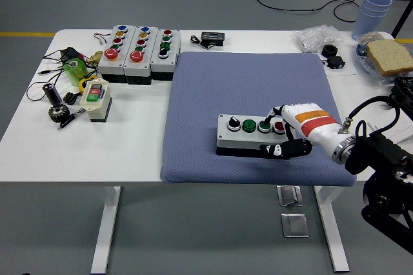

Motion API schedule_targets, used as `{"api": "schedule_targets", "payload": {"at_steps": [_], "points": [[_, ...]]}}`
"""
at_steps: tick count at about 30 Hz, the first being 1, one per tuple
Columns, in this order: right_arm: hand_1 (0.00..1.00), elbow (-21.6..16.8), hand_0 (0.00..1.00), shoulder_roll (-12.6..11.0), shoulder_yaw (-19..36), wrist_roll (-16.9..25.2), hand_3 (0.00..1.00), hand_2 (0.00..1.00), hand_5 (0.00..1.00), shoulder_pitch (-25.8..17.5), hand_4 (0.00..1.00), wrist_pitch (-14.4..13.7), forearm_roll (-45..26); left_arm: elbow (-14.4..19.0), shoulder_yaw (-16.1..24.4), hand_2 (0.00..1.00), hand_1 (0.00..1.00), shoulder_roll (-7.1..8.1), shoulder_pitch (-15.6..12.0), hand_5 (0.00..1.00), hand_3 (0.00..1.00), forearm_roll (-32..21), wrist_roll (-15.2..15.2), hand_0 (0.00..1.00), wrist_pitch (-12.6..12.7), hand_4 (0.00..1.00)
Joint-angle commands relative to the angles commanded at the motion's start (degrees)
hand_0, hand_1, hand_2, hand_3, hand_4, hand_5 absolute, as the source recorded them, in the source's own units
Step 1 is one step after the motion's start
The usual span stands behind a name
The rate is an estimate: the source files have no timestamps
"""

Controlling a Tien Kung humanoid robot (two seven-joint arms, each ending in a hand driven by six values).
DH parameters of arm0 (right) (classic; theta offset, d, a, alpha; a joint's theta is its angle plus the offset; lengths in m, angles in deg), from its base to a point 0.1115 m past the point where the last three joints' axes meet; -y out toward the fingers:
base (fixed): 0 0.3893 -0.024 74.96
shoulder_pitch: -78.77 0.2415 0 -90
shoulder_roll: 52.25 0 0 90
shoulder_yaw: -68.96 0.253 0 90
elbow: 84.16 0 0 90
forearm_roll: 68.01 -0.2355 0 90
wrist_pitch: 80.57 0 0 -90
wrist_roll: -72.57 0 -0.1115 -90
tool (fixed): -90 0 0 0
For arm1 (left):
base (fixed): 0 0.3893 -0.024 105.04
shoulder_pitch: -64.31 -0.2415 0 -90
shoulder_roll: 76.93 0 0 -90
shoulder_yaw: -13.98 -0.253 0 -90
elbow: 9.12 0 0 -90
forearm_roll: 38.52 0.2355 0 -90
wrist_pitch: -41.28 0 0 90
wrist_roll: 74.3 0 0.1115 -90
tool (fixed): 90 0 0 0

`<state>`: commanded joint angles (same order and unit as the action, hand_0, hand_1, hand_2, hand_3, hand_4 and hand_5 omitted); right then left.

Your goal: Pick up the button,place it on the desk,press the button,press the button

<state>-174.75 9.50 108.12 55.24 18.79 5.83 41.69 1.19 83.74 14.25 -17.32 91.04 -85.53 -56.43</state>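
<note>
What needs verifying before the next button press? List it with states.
1. Button box flat on the blue mat: ok.
2. Right hand over the box's right end: ok.
3. Fingertip on the green button beside the red button: ok.
4. Thumb against the box's front side: ok.
5. Left hand out of the way: ok, not in view.
6. Other button boxes away from the work area: ok.
</note>
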Motion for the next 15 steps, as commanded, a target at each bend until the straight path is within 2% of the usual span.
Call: {"api": "schedule_targets", "payload": {"at_steps": [8, 15], "points": [[0.002, 1.23, 0.180, 0.26, -1.60, -0.38, 0.659, 0.197, 0.483, 0.03, 0.867, 0.76, -0.31, 0.00, -0.10, 0.635, 0.643, -0.05, -0.05, 0.844, 0.546, 0.09, 0.18, 0.651, -0.11, 0.297], [0.002, 0.71, 0.187, 0.19, -0.52, -0.18, 0.667, 0.204, 0.478, -0.14, 0.864, -0.23, -0.25, 0.00, -0.10, 0.634, 0.643, -0.08, -0.24, 0.846, 0.546, 0.26, 0.17, 0.651, -0.19, 0.299]]}}
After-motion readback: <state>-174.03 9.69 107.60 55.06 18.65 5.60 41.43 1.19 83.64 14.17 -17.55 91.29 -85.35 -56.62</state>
